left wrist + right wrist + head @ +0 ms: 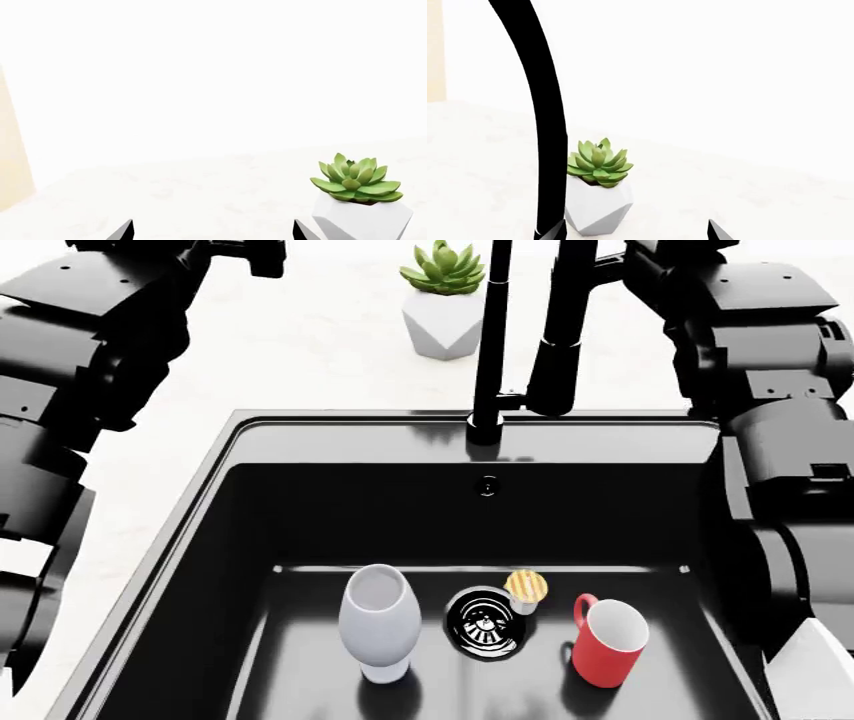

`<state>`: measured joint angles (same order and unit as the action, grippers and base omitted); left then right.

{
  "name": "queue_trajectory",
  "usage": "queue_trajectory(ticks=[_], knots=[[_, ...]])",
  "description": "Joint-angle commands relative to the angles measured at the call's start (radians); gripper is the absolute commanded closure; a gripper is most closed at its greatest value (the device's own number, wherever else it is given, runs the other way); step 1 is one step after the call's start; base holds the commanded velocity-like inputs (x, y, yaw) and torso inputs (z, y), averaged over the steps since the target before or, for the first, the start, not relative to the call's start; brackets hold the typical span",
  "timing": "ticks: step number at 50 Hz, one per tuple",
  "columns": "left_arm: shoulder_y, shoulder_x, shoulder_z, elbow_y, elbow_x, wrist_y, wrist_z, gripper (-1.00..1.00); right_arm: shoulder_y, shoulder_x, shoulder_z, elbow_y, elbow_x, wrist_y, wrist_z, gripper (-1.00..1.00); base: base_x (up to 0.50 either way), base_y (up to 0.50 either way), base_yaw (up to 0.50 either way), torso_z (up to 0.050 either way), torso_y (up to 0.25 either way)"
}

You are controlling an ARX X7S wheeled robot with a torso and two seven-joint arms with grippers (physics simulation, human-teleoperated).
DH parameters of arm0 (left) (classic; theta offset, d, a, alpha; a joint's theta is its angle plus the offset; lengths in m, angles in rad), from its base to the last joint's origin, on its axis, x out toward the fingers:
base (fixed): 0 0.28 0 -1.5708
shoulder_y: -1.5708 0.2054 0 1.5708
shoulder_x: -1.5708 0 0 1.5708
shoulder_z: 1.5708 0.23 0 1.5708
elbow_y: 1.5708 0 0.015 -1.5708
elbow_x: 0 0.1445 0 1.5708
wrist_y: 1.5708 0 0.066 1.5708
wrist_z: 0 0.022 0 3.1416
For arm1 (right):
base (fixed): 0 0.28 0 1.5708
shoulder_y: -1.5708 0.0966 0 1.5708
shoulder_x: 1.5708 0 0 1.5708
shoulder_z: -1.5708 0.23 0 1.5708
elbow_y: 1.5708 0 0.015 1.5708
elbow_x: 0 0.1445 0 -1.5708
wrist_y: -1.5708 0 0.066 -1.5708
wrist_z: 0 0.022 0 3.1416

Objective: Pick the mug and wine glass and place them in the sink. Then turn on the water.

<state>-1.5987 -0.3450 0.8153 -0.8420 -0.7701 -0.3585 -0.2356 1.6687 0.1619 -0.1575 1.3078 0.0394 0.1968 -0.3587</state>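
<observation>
Red mug [610, 641] and grey-white wine glass [379, 623] upright in black sink [200, 540], flanking drain

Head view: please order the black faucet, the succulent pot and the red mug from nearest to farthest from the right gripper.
1. Black faucet, just beside the right gripper, behind the sink.
2. Succulent pot, on the countertop past the faucet, leftward.
3. Red mug, down in the sink, right side.

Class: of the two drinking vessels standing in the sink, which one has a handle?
The red mug, right of the drain, has a loop handle. The taller grey-white wine glass, left of the drain, has none.
</observation>
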Motion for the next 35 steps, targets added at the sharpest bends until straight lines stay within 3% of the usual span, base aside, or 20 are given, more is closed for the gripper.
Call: queue_trajectory(ticks=[1, 23, 35], knots=[[-0.001, 0.001, 0.002, -0.003, 0.005, 0.006, 0.004, -1.00, 0.015, -0.006, 0.017, 0.001, -0.025, 0.003, -0.002, -1.00, 0.00, 0.00, 0.00, 0.000, 0.000], [0.007, -0.007, 0.014, 0.019, 0.012, -0.008, 0.012, -1.00, 0.002, -0.008, 0.026, 0.001, -0.033, 0.001, -0.005, -1.00, 0.00, 0.00, 0.00, 0.000, 0.000], [0.010, -0.010, 0.018, 0.027, 0.014, -0.011, 0.014, -1.00, 0.003, -0.009, 0.029, 0.001, -0.034, 0.004, -0.008, -1.00, 0.00, 0.00, 0.00, 0.000, -0.117]])
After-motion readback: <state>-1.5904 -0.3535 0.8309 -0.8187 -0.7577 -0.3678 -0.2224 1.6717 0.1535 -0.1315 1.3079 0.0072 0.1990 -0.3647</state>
